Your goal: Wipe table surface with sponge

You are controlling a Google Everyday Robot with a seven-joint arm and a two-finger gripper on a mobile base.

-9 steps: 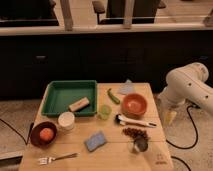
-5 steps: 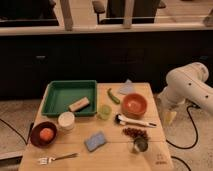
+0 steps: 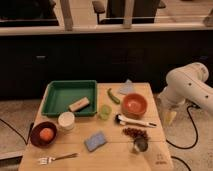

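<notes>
The table surface (image 3: 116,156) is a pale wooden plank top with a small printed mark (image 3: 160,161) at its front right corner. The sponge (image 3: 95,141) is a small flat blue pad lying on the table near the front middle. My gripper (image 3: 169,116) hangs from the white arm (image 3: 187,85) just off the table's right edge, well to the right of the sponge and apart from it.
A green tray (image 3: 54,100) at the back left holds a tan block (image 3: 79,104). Also on the table are a pale blue cloth (image 3: 126,88), an orange bowl (image 3: 134,105), a green cup (image 3: 105,111), a white cup (image 3: 66,120), a dark bowl (image 3: 36,140), a brush (image 3: 135,121), a metal cup (image 3: 140,145) and a fork (image 3: 57,158).
</notes>
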